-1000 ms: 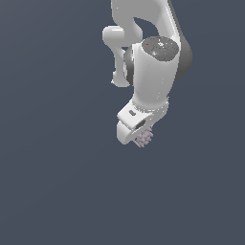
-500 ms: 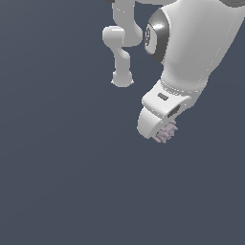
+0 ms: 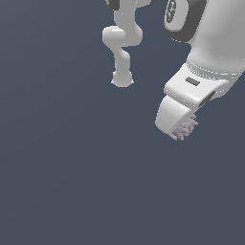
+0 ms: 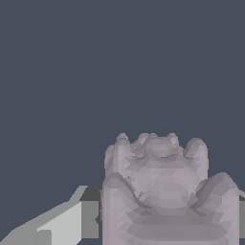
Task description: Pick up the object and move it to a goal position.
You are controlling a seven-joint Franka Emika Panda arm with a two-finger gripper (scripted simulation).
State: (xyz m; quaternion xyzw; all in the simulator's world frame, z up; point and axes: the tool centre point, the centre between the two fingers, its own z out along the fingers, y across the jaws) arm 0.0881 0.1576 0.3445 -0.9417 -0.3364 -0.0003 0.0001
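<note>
Gripper [image 3: 181, 128] closed on the object [image 3: 185, 128], held up against a plain dark grey-blue backdrop.

Lilac-grey and knobbly, the object pokes out beyond the white gripper at the exterior view's right; in the wrist view it [image 4: 162, 191] fills the space between the fingers, one pale finger [image 4: 62, 225] touching its side, the other almost wholly cut off by the frame's right edge. The arm [image 3: 215, 43] is cut off by the frame's top and right edges, and its far links [image 3: 122, 45] recede upward out of frame. No surface under the object can be made out.
</note>
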